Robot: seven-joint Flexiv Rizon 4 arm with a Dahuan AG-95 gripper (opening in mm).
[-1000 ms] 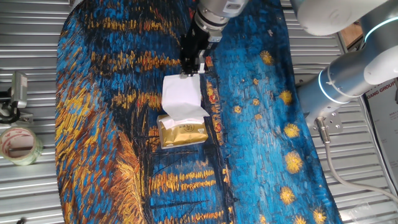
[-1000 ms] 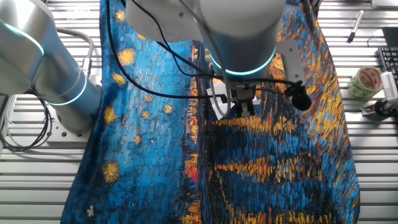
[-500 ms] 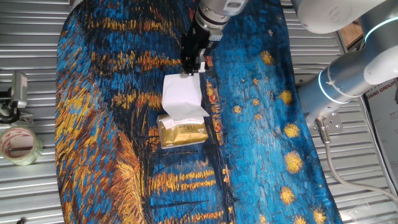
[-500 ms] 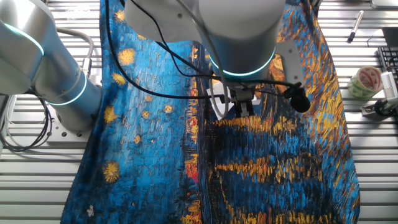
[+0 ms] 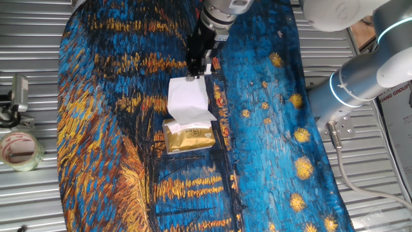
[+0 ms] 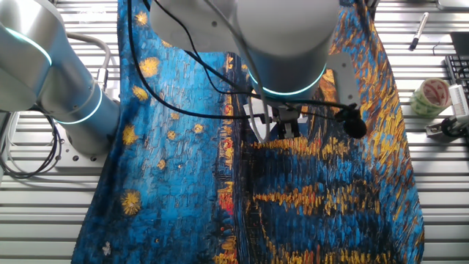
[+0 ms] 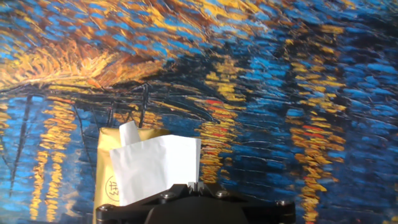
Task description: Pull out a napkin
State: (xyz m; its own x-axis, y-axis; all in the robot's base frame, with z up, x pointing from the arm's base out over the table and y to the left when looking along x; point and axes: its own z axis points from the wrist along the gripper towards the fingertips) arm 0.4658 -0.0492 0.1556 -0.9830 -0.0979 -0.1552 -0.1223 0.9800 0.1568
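Observation:
A white napkin [image 5: 188,100] stretches from the slot of a gold tissue pack [image 5: 188,137] up toward my gripper [image 5: 197,73], which pinches the napkin's far edge. In the hand view the napkin [image 7: 155,168] rises in front of the gold pack [image 7: 107,163], and its lower right corner runs into my gripper [image 7: 194,185], whose jaws stand pressed together on that corner. In the other fixed view the arm hides the pack. Only a sliver of the napkin [image 6: 257,122] shows there beside my gripper [image 6: 286,130].
Everything lies on a blue and gold painted cloth [image 5: 270,129] over a slatted metal table. A tape roll [image 5: 19,149] and a metal clamp [image 5: 18,96] sit off the cloth's left side. The arm's base [image 5: 360,84] stands at the right.

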